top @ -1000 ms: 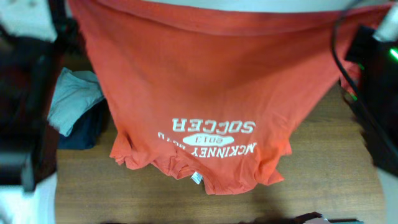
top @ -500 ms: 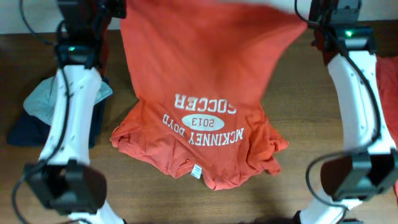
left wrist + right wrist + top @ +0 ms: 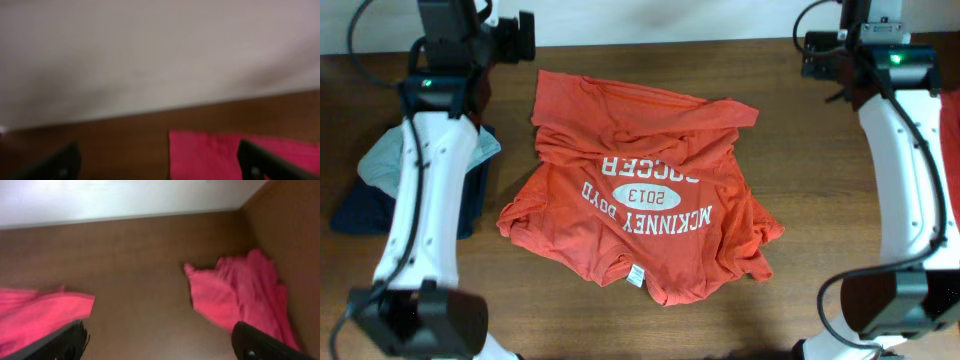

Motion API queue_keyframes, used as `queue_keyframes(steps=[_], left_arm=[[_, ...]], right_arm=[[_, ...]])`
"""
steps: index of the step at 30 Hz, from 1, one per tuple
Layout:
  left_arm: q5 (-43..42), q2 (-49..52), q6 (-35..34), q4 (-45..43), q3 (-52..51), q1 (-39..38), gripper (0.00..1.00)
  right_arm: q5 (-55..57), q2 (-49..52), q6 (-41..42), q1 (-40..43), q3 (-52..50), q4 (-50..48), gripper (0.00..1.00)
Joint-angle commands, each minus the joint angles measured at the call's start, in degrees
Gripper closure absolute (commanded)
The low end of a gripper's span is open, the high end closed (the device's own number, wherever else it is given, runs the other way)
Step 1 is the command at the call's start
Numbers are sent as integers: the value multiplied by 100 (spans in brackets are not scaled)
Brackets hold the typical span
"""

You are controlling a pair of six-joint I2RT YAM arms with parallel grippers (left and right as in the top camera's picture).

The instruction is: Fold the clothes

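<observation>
**Orange-red T-shirt lying loose on the table, both grippers released**

A dark brown wooden table (image 3: 800, 210) fills the overhead view, with a strip of pale wall (image 3: 660, 15) along its far edge. The largest object is the T-shirt (image 3: 640, 200), orange-red, rumpled and spread at the table's centre between the two arms. Its white print (image 3: 645, 200) faces up and reads "McKinney Boyd 2013 Soccer", upside down from above. A fold of the shirt's far part lies across the word "Soccer" and hides part of it.

The left arm (image 3: 420, 200) and right arm (image 3: 905, 170), both white with black joints, run up the table's two sides, and neither touches the shirt.

The left gripper (image 3: 157, 147) is released: its fingers (image 3: 65, 162) stand wide apart at the frame's lower corners, above the shirt's edge (image 3: 225, 155). The right gripper (image 3: 160, 330) is likewise released, its fingers (image 3: 255, 340) spread wide over bare wood, with a shirt corner (image 3: 35, 315) at lower left.

A pile of grey and navy clothing (image 3: 380, 185) sits beside the left arm. A second red garment (image 3: 240, 300) lies crumpled near the table's right edge, apart from the shirt. A small white neck label (image 3: 636, 277) shows at the shirt's near edge.
</observation>
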State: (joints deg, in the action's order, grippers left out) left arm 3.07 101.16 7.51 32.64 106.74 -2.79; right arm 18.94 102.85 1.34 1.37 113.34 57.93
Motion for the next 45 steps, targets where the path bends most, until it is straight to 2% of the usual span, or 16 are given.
queue_keyframes(steps=[1, 5, 9, 14, 18, 22, 26, 28, 32, 36, 40, 45], left_arm=[[-205, -728, 116, 662, 74, -20, 1], [-638, -1086, 50, 1878, 72, -17, 1], [-804, -1073, -942, 3613, -31, -17, 1], [-822, -977, -1471, 4308, -710, -22, 4], [-1370, -977, -1528, 4179, -1766, -26, 11], [-1668, -977, -1545, 3617, -2815, -153, 11], [-1725, -977, -1681, 2859, -3827, -463, 11], [-1722, -977, -1711, 2658, -4096, -608, 11], [-1718, -977, -1735, 2312, -4555, -852, 18], [-1681, -977, -1803, 2002, -4922, -1008, 19], [-1709, -977, -1886, 1620, -5230, -1145, 20], [-2511, -979, -1764, 1445, -5230, -1530, 22]], right_arm=[[-802, -190, 216, 22, 63, 511, 3], [-1814, -188, 219, 20, 61, 1327, 3], [-2356, -188, 378, 22, 57, 2050, 3], [-2638, -188, 389, 15, 46, 2450, 3], [-2649, -188, 389, 13, 46, 2684, 3], [-2649, -188, 387, 9, -68, 2876, 3], [-2651, -188, 387, 11, -883, 2732, 3], [-2691, -188, 385, 11, -1397, 2481, 4], [-3008, -188, 299, 9, -2647, 1300, 11], [-3403, -188, 188, 11, -3491, 463, 18], [-3394, -188, 188, 11, -3862, 262, 19], [-3397, -188, 149, 0, -3895, 332, 18]])
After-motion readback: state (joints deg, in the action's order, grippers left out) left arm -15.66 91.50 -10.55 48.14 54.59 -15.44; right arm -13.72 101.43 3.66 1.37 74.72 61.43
